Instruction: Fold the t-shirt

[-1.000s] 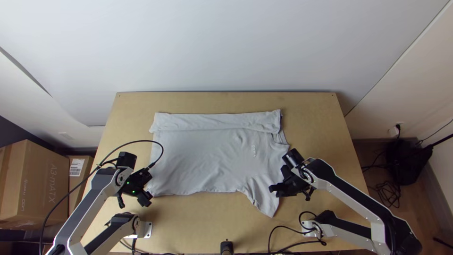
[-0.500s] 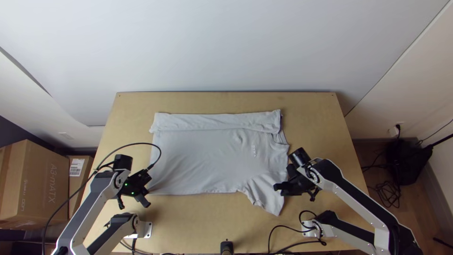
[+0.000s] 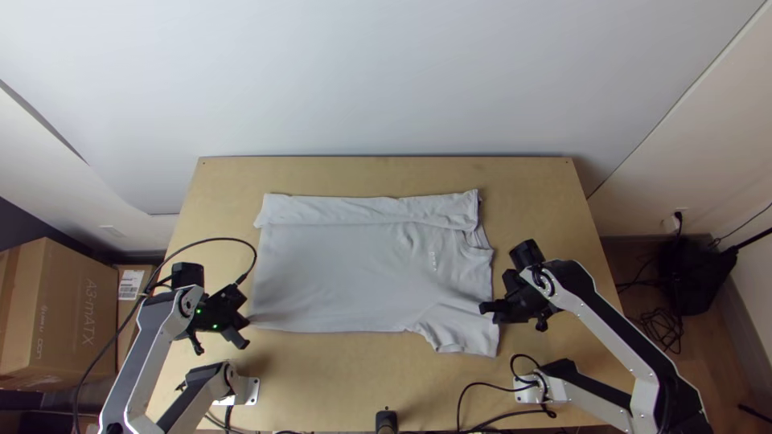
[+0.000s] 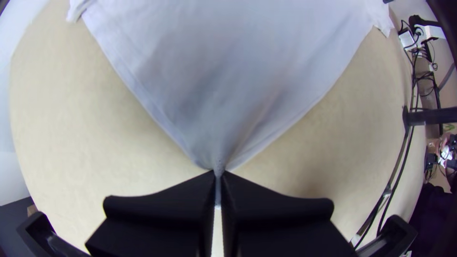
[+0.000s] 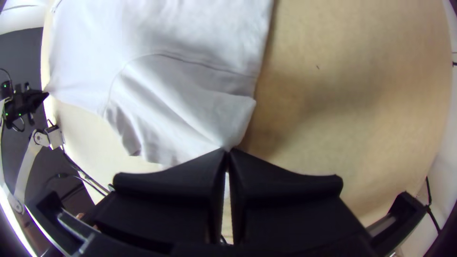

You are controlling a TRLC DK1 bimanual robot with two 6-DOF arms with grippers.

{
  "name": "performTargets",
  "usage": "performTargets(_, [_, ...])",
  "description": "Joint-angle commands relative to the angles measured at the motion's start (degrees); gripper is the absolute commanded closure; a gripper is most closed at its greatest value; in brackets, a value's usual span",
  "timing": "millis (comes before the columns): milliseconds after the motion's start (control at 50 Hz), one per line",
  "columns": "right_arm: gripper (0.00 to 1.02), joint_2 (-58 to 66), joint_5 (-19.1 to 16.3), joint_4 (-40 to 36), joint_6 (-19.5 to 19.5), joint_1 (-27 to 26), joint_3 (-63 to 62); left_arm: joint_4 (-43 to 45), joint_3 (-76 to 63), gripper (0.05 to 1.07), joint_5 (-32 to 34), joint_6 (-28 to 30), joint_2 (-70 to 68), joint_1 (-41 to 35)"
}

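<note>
T-shirt (image 3: 346, 273) on counter (image 3: 346, 378): the 12 o'clock strip (image 3: 362, 210) is folded in, the 6 o'clock fold apparently remains; left end effector (image 4: 218, 174) clamps the hem corner (image 4: 218, 164) (8 o'clock), right end effector (image 5: 227, 151) the sleeve (image 5: 176, 114) (4 o'clock).

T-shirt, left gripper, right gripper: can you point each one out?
T-shirt (image 3: 346, 273): top view, on the middle of its flat body.
Left gripper (image 4: 219, 173): left wrist view, midway between its fingertips.
Right gripper (image 5: 227, 151): right wrist view, midway between its fingertips.

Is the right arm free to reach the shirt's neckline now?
Probably not: the right gripper is closed on the sleeve and would have to let go first. Nothing seems to stand between it and the neckline.
</note>
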Motion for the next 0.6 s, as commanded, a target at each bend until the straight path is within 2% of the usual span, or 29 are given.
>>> performTargets(0, [1.00, 0.4, 0.9, 0.6, -0.5, 0.7, 3.0, 0.3, 4.1, 1.05, 1.1, -6.7, -0.5, -4.6])
performTargets(140, [1.00, 1.3, 1.8, 4.7, -1.6, 0.0, 6.2, 3.2, 7.2, 1.05, 2.4, -9.0, 2.1, -6.0])
performTargets(320, [1.00, 4.6, 5.8, 8.8, -5.8, -0.9, 9.8, 6.8, 10.7, 1.05, 2.5, -9.6, 7.5, -5.1])
performTargets(580, [1.00, 12.7, 6.7, 12.1, -6.6, -2.8, 16.8, 10.7, 18.3, 1.04, 4.2, -9.7, 17.0, -1.7])
